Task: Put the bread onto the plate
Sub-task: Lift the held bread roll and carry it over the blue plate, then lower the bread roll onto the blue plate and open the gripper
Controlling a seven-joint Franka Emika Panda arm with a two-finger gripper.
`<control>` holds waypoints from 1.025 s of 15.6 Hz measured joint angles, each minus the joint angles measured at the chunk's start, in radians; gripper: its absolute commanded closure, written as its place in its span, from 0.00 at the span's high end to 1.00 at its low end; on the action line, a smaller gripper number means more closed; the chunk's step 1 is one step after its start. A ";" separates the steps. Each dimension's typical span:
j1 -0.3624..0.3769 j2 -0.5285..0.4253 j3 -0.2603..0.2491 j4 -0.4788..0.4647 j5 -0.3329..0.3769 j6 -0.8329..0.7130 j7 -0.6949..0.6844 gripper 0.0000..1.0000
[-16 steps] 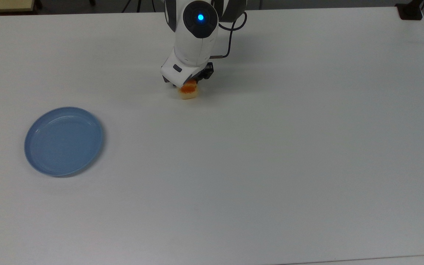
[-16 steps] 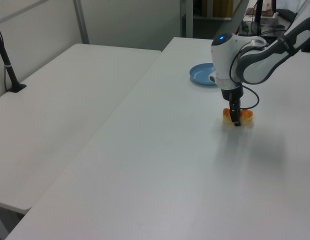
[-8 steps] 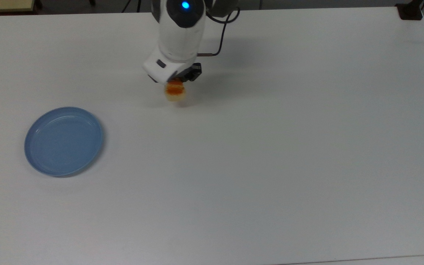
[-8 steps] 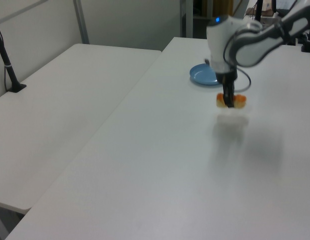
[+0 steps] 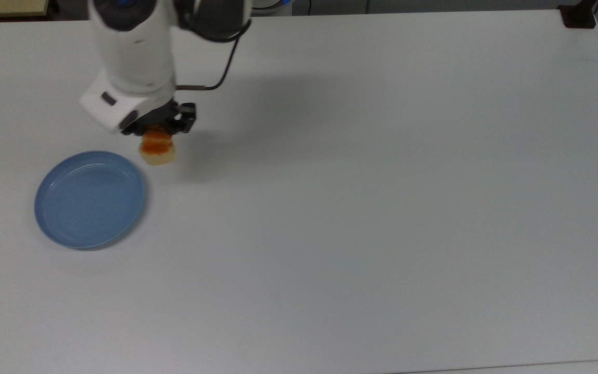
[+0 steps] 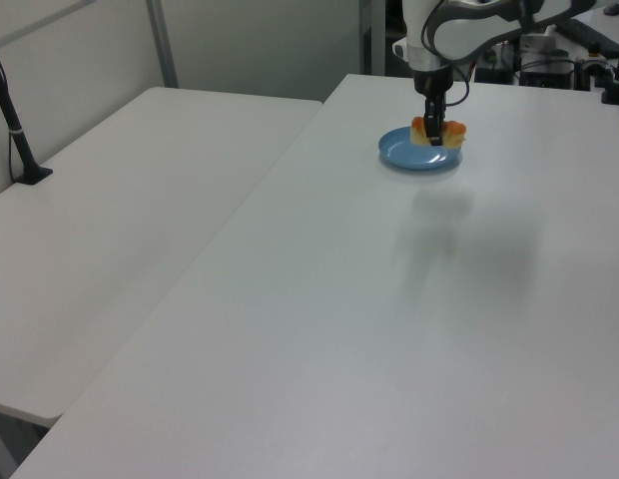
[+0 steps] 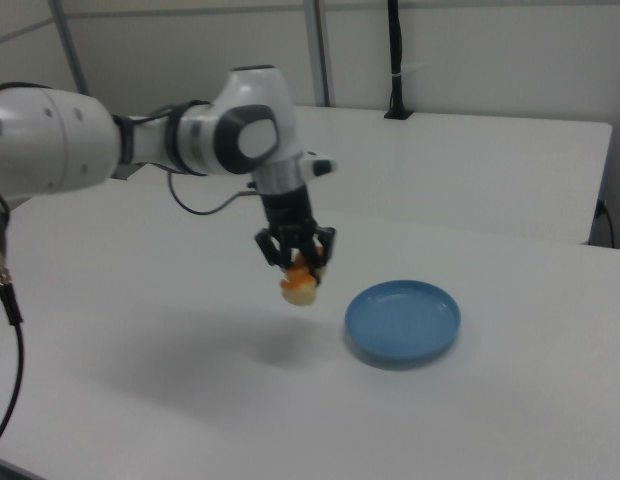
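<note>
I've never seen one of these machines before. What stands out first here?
A big white robot arm reaches over a white table, its gripper shut on a small orange-topped bread held in the air. Just to the right view's right of it lies a round blue plate with nothing on it.

The setting is presenting as a robotics laboratory or test room. A white Franka arm [image 7: 140, 135] is operating over a large plain white tabletop [image 5: 382, 208], with a second white table [image 6: 120, 210] standing alongside it. Partition walls with metal posts [image 6: 162, 45] are enclosing the area. A black pole on a base [image 7: 395, 60] is standing at the far table's edge, and cabling [image 5: 223, 67] is trailing from the arm.
</note>
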 measured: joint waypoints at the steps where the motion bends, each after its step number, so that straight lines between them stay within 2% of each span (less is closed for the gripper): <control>1: -0.029 0.029 -0.001 0.028 0.000 0.000 -0.038 0.38; 4: -0.107 0.114 -0.001 0.118 0.000 0.017 -0.130 0.39; 7: -0.156 0.188 -0.001 0.168 0.000 0.110 -0.152 0.39; 14: -0.156 0.256 0.002 0.189 0.000 0.225 -0.111 0.39; 15: -0.155 0.269 0.003 0.193 0.000 0.235 -0.103 0.44; 16: -0.155 0.280 0.003 0.195 0.000 0.243 -0.099 0.59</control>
